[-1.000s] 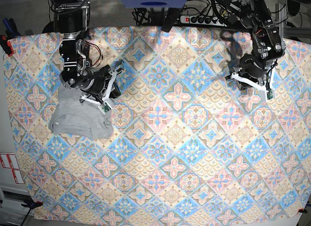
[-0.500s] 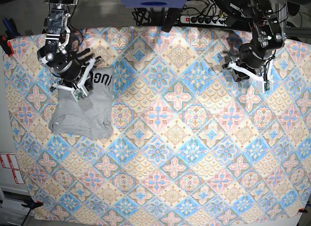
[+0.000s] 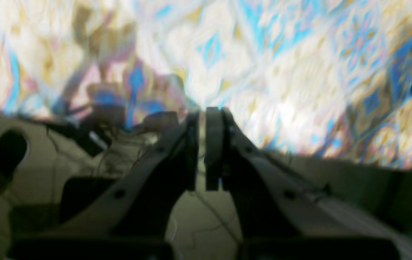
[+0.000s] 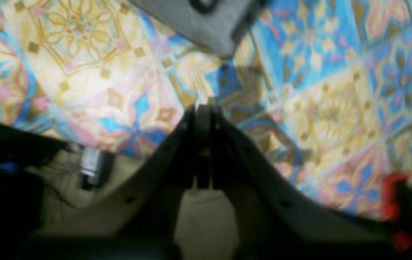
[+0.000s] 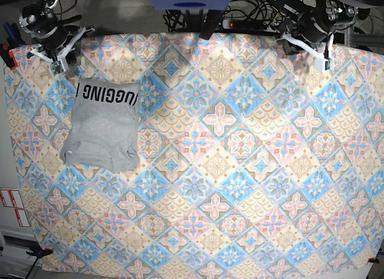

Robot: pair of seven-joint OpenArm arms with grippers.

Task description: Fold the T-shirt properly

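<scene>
While blur is smearing both wrist views, the T-shirt [image 5: 103, 125] is lying folded at the cloth's [image 5: 240, 171] left, lettering partly tucked under; left gripper [image 3: 206, 144] and right gripper [image 4: 202, 144] are showing jaws closed, empty.

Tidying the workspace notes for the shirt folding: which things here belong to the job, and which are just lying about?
Part of the job:
- T-shirt, folded, lettering up
- right gripper, shut, empty
- left gripper, shut, empty

Just there:
- patterned tablecloth
- power strip behind the table
- red clamp at the edge
</scene>
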